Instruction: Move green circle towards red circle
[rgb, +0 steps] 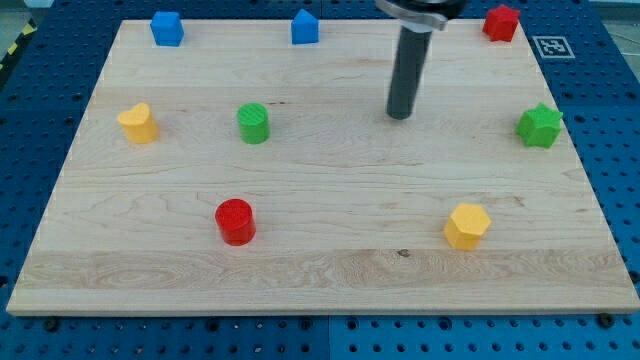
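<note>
My tip (400, 115) touches down on bare wood in the upper middle of the tabletop (320, 270); there is no claw on this rod, so nothing opens, closes or holds anything. The green circle (253, 123) sits well apart to the view's left of my tip, with the red circle (236, 221) below it toward the view's bottom. Farther out lie the yellow hexagon (467, 226), green star (540, 125), and two blue blocks (166, 28) (304, 27) along the top.

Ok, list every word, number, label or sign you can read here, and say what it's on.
No readable words or numbers anywhere.
One sign only: a black-and-white square marker on the blue base, off the wooden board's top right corner; its pattern carries no legible text.
The blocks bear no lettering.
</note>
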